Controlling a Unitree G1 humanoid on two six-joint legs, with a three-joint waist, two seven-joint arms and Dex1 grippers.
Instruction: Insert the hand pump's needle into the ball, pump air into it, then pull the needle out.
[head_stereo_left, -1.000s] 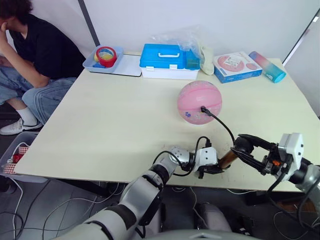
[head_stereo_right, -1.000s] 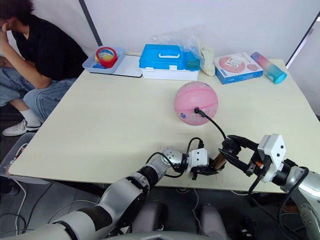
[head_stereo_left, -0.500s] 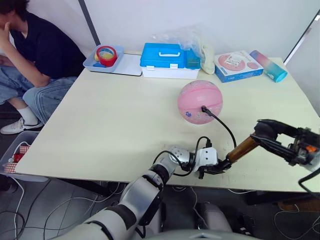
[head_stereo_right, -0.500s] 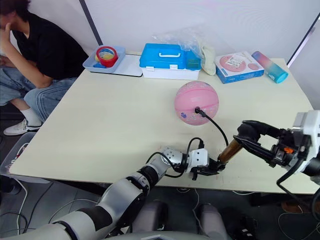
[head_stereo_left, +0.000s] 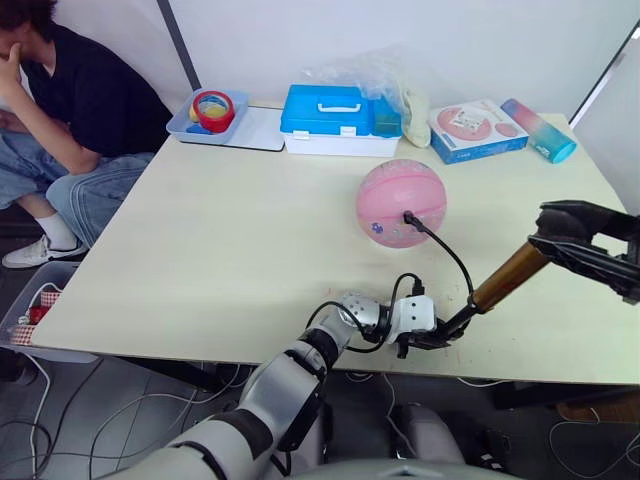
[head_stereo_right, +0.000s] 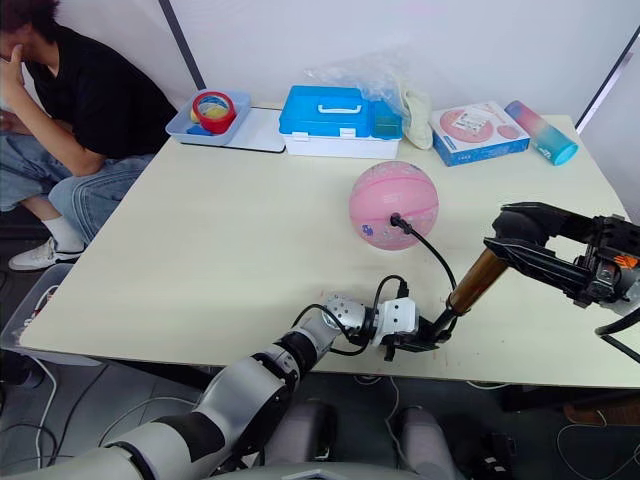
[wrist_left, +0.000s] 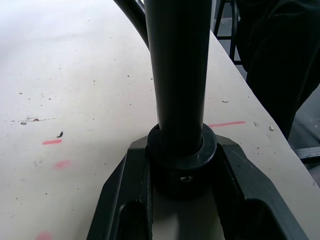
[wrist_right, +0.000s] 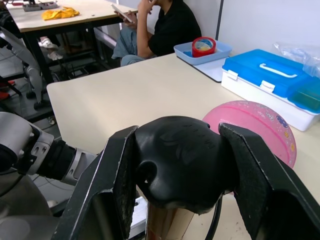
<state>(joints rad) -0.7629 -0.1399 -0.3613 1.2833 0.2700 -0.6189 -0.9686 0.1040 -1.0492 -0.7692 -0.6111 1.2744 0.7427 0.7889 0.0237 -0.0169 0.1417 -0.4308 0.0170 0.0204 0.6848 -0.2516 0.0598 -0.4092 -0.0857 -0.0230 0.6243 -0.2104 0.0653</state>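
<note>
The ball sits on the counter, in front of the blue case. The needle is stuck in the valve on the ball's near side, and the black hose curves from it toward the counter's near edge. There the pump stands tilted, its bronze barrel slanting up and away from the ball toward the robot's right.

The left gripper lies at the near edge, in front of the ball; its fingers are closed on the pump's black base cap, one on each side. The right gripper is raised above the counter to the right of the ball, its fingers clamped on the pump's black handle knob.

Behind the ball, beside the case, lie a pink-and-blue box and a bottle; a tray with tape rolls sits on the case's other side. A person sits by the counter's far left corner.
</note>
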